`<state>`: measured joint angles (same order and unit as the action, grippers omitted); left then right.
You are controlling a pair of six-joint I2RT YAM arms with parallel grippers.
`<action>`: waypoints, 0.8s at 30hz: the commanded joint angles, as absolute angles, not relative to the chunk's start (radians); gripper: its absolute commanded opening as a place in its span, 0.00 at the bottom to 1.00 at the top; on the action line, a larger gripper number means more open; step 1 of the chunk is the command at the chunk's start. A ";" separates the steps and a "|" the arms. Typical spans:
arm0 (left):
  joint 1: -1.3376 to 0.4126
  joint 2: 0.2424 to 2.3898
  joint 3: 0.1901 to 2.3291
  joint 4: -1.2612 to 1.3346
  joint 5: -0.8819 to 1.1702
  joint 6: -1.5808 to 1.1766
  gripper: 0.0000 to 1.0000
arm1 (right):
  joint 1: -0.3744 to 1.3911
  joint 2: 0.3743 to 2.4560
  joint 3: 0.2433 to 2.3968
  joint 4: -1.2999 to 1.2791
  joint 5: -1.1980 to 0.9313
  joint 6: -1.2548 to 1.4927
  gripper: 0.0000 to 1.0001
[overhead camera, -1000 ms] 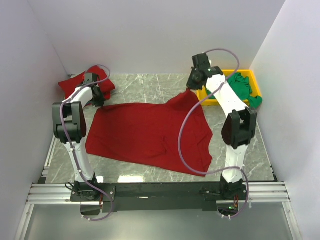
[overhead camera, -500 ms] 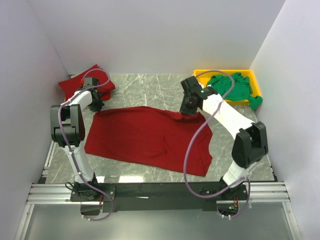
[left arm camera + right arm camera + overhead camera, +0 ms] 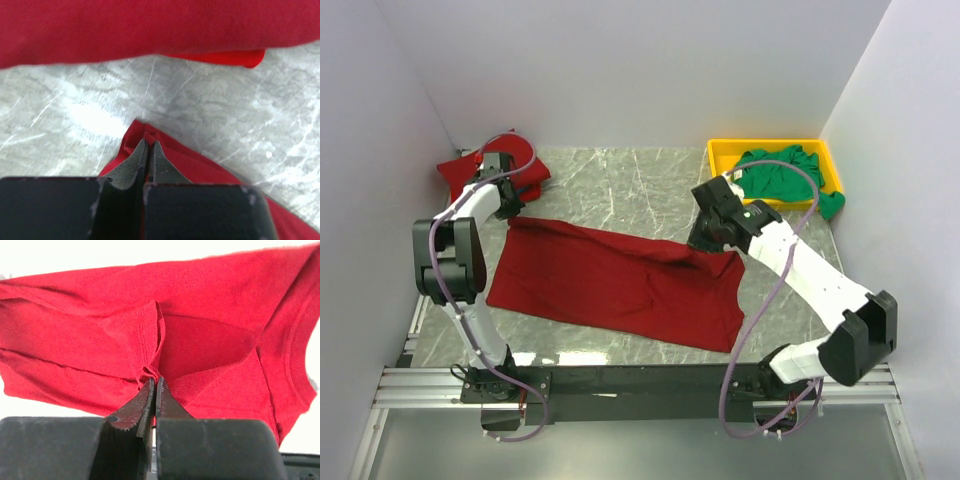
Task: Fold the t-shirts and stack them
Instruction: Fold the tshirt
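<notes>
At the far left, by the back corner of my table (image 3: 620,180), lies a folded dark red t-shirt (image 3: 488,170), a plump, soft bundle. In my left wrist view it fills the top edge as a smooth red band (image 3: 150,25) with a brighter red flap poking out beneath it.

Just in front of it, my left gripper (image 3: 511,213) is pressed together on the back left corner of the spread dark red t-shirt (image 3: 610,285). The wrist view shows my left fingertips (image 3: 142,152) closed tight with a peak of the red cloth caught between them, low over the grey marbled top.

That spread shirt lies across the middle of the table, mostly flat. Its far edge is rumpled into a ridge that climbs towards the right, and its near right part hangs down towards my bases.

My right gripper (image 3: 700,243) is clamped on the shirt's back right part and holds it up off the table. In the right wrist view my fingertips (image 3: 149,395) pinch a gathered fold, and the cloth drapes away in broad creases with a stitched hem along the right.

At the back right stands the yellow tray (image 3: 720,152). A bright green t-shirt (image 3: 785,175) is crumpled in it and spills over its right side.
</notes>
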<state>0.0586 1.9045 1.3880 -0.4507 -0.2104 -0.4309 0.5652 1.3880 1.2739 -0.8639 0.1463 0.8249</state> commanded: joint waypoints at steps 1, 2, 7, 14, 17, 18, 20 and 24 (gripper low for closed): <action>0.063 1.815 1.349 -0.416 -0.244 -0.439 0.01 | 0.591 1.318 1.233 -0.896 0.184 0.885 0.00; 0.063 1.807 1.338 -0.411 -0.244 -0.439 0.01 | 0.598 1.307 1.224 -0.899 0.189 0.893 0.00; 0.063 1.741 1.253 -0.394 -0.247 -0.452 0.01 | 0.640 1.241 1.155 -0.913 0.198 0.940 0.00; 0.063 1.690 1.201 -0.403 -0.276 -0.468 0.01 | 0.701 1.169 1.100 -0.942 0.221 1.003 0.00; 0.063 1.677 1.184 -0.406 -0.282 -0.474 0.02 | 0.719 1.134 1.063 -0.953 0.229 1.026 0.00; 0.063 1.672 1.172 -0.410 -0.284 -0.479 0.02 | 0.722 1.117 1.055 -0.951 0.227 1.031 0.00; 0.063 1.663 1.160 -0.411 -0.296 -0.480 0.02 | 0.732 1.103 1.026 -0.954 0.224 1.042 0.00; 0.064 1.632 1.117 -0.417 -0.314 -0.495 0.06 | 0.758 1.089 0.982 -0.948 0.212 1.048 0.00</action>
